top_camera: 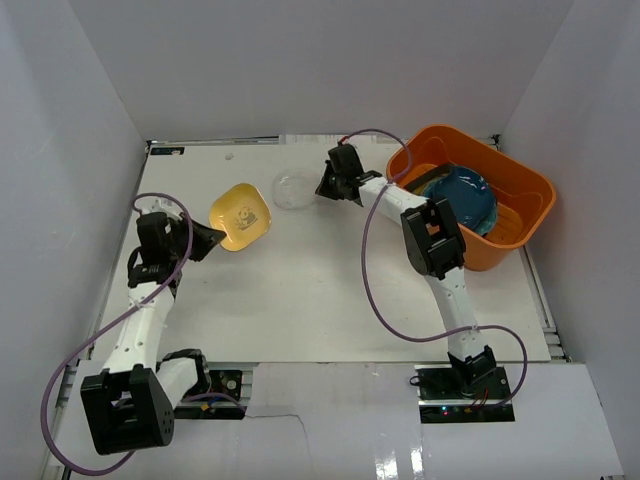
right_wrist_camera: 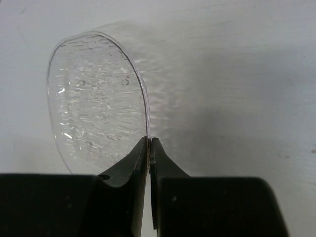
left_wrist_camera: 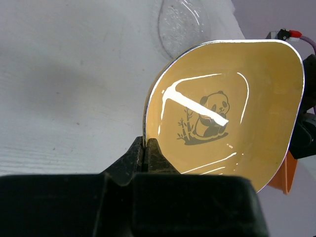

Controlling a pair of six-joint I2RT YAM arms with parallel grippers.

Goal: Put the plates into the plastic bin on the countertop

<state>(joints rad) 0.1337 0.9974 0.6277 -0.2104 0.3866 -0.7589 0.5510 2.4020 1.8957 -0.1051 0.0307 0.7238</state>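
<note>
My left gripper (top_camera: 207, 238) (left_wrist_camera: 145, 143) is shut on the rim of a small yellow plate (top_camera: 240, 216) (left_wrist_camera: 227, 116) with a panda print, held tilted above the countertop (top_camera: 300, 300) at the left. My right gripper (top_camera: 322, 186) (right_wrist_camera: 149, 140) is shut on the edge of a clear glass plate (top_camera: 294, 190) (right_wrist_camera: 94, 103) near the back middle. That clear plate also shows behind the yellow one (left_wrist_camera: 180, 22). The orange plastic bin (top_camera: 525, 190) stands at the back right, and inside it lie a dark-blue plate (top_camera: 465, 195) and an amber one with a black rim (top_camera: 422, 176).
White walls close in the countertop on three sides. The right arm's forearm (top_camera: 432, 238) stretches along the bin's left side. Purple cables (top_camera: 375, 290) loop over the countertop from both arms. A corner of the orange bin (left_wrist_camera: 285, 173) peeks past the yellow plate.
</note>
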